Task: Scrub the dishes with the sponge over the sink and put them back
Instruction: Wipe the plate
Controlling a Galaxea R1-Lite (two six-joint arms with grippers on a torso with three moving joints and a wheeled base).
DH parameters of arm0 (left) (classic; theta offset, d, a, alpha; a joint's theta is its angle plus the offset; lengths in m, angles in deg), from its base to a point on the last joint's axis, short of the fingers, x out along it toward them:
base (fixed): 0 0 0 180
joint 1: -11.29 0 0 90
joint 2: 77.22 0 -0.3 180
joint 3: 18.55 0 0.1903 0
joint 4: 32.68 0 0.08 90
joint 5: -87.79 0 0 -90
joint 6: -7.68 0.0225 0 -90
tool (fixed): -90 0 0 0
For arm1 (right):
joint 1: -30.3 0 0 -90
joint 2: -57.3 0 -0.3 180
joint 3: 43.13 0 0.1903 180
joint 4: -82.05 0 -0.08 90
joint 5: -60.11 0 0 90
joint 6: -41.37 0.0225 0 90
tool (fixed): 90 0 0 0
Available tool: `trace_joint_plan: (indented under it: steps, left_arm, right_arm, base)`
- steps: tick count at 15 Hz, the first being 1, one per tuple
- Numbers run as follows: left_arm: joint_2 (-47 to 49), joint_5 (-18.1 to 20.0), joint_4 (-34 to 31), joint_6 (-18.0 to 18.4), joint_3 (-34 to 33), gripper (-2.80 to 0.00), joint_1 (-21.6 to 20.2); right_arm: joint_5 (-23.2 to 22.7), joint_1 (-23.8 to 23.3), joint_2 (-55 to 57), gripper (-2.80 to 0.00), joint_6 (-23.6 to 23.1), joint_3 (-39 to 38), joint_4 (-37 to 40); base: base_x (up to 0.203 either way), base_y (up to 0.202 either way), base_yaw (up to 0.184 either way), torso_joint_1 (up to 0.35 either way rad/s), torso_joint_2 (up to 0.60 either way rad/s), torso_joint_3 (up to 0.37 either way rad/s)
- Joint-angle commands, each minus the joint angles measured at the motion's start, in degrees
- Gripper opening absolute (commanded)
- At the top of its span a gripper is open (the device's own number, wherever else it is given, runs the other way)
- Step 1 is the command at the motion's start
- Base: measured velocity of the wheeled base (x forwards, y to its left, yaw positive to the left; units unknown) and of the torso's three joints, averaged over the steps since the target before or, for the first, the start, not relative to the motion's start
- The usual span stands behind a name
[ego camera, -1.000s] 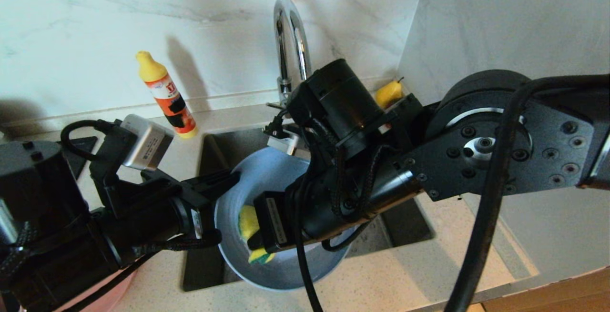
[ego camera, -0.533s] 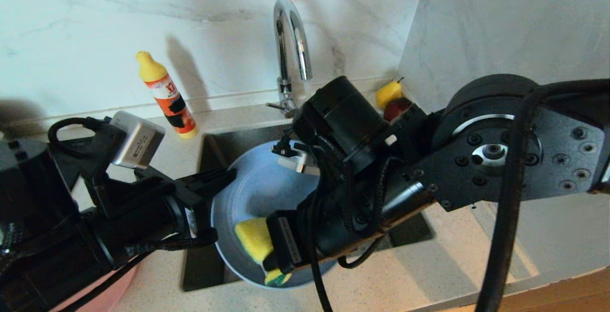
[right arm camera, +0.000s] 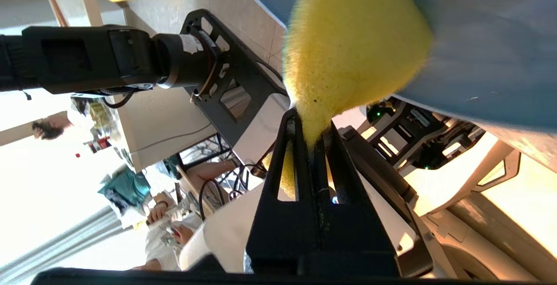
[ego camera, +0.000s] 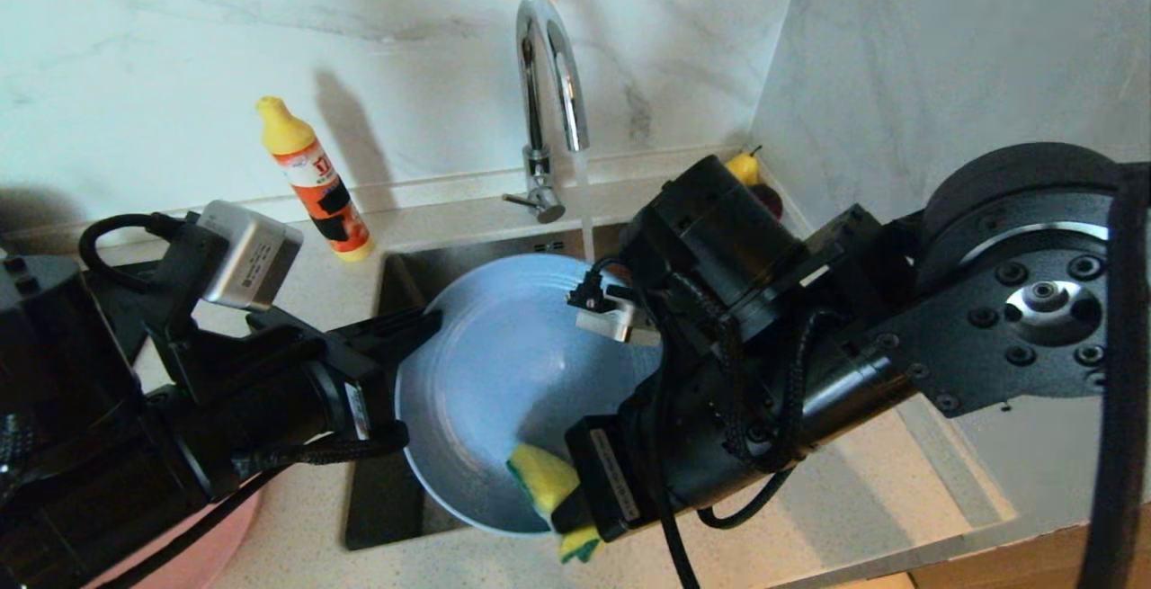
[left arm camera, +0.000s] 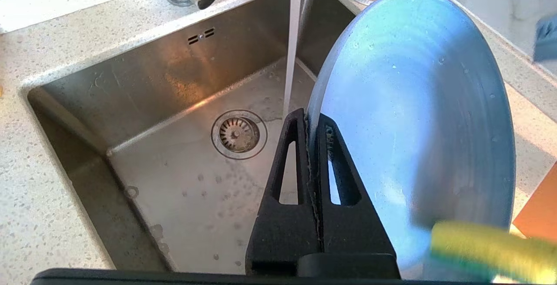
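Light-blue plate: round, glossy, beaded with droplets, tilted on edge over the steel sink. Left gripper clamped on its rim. Water stream falls from the chrome tap just behind the plate. Right gripper pinches the yellow sponge, green scouring side down, against the plate's lower rim. Orange bottle label unreadable.

Head cam looks down from above onto sink and both arms. Left wrist cam sits close behind its jaws, facing into the basin. Right wrist cam is tight on the sponge. All three catch the blue plate.
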Motion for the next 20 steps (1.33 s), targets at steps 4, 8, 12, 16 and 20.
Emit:
trace_joint_plan:
  steps: [4, 8, 12, 16, 20]
  left_arm:
    - [-0.1, -0.1, 0.2, 0.0, 0.2, -2.8, 0.0]
    - [-0.5, 0.1, 0.2, -0.1, -0.7, -2.8, 0.0]
    - [-0.2, 0.1, 0.2, -0.1, -1.7, -2.8, 0.0]
    - [0.5, 0.3, 0.2, -0.2, -1.9, -2.8, 0.0]
    - [0.8, 0.3, 0.2, -0.2, -1.6, -2.8, 0.0]
  right_arm:
    - [-0.2, -4.9, -2.8, -2.8, -0.1, -1.4, -0.3]
    - [-0.1, -8.7, -2.3, -2.8, -0.3, 1.7, -0.7]
    - [-0.2, -9.9, -1.4, -2.8, 0.1, 3.5, -5.7]
    - [-0.3, -9.3, 0.8, -2.8, 0.1, 6.0, -7.1]
    - [-0.3, -6.5, 4.1, -2.8, 0.1, 9.0, -7.1]
  base:
    - [0.0, 0.0, 0.0, 0.0, 0.0, 0.0]
    - [0.0, 0.0, 0.0, 0.0, 0.0, 0.0]
    - [0.0, 0.0, 0.0, 0.0, 0.0, 0.0]
    - [0.0, 0.0, 0.0, 0.0, 0.0, 0.0]
    - [0.0, 0.0, 0.0, 0.0, 0.0, 0.0]
